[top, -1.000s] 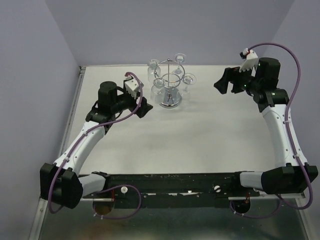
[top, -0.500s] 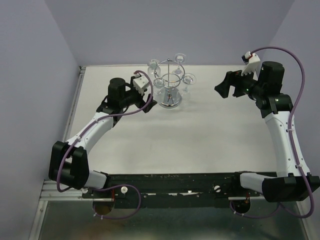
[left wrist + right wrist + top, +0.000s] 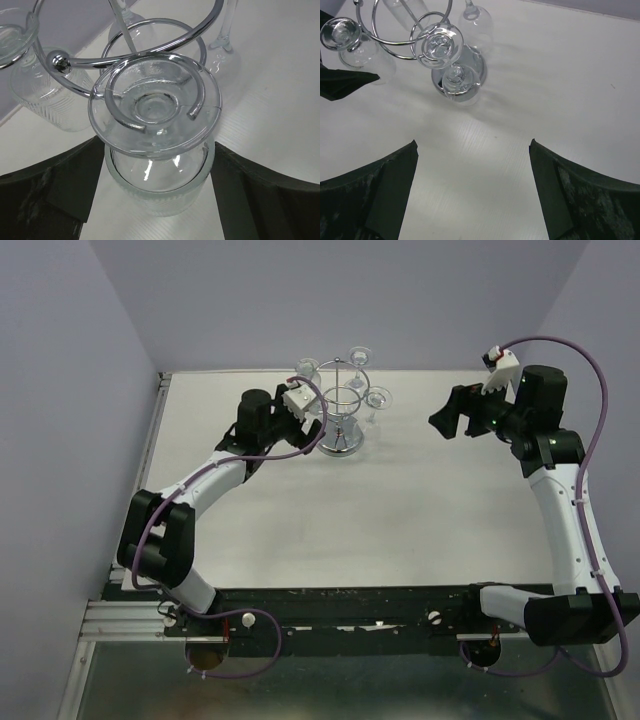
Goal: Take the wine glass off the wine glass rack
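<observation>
We are flanking the glass (image 3: 160, 175) hanging on the rack (image 3: 341, 443) with left gripper (image 3: 157, 200) spread wide; right gripper (image 3: 472, 195) hovering right, spread too.

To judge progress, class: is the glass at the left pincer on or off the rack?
On: the wine glass hangs, foot caught in a wire hook.
</observation>
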Tool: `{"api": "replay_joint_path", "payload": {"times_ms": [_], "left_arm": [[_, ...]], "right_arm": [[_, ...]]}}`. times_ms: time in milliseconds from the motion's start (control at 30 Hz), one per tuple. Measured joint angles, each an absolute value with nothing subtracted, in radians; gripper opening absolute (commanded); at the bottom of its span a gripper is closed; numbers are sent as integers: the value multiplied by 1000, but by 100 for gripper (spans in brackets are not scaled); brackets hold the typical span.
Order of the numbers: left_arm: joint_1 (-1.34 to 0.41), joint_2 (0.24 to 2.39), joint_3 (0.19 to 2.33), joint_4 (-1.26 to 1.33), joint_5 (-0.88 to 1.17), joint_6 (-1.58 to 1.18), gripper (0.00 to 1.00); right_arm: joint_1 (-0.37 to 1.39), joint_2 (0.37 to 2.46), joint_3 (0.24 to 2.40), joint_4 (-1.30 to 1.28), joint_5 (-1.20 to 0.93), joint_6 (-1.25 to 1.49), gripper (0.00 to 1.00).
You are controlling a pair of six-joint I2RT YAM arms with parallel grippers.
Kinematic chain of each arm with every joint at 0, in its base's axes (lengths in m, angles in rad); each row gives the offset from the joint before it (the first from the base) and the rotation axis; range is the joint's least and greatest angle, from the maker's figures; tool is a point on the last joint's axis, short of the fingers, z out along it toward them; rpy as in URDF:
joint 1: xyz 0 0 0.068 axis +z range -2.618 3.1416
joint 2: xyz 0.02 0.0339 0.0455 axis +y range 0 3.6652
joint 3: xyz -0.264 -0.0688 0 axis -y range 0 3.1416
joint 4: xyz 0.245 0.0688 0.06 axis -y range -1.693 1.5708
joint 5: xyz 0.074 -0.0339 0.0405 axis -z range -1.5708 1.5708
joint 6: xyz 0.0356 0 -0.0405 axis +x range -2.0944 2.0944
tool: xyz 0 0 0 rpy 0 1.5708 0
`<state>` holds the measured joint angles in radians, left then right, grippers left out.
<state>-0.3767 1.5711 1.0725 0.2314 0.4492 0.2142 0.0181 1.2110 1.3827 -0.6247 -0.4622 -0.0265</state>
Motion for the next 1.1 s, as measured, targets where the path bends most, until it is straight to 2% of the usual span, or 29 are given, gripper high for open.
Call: {"api": "replay_joint_path", "payload": {"times_ms": [300, 467, 633, 700, 900, 1100], "left_arm": [[-389, 1596, 1092, 245, 433, 213, 97], [-393, 1597, 1093, 244, 430, 210, 91], [-395, 1597, 1098, 236, 430, 191, 80], [-395, 1597, 1102, 229, 430, 186, 79], [-395, 1595, 1105, 214, 430, 178, 68], [-395, 1574, 1105, 192, 430, 167, 63]], "right_arm": [[18, 1206, 1355, -628, -462, -27, 100], [18, 1206, 1355, -628, -462, -27, 100], [18, 1206, 1355, -629, -463, -27, 100], [18, 1206, 1355, -629, -463, -27, 100], [18, 1213, 1355, -629, -463, -27, 100], [18, 1216, 1351, -629, -463, -27, 100]]}}
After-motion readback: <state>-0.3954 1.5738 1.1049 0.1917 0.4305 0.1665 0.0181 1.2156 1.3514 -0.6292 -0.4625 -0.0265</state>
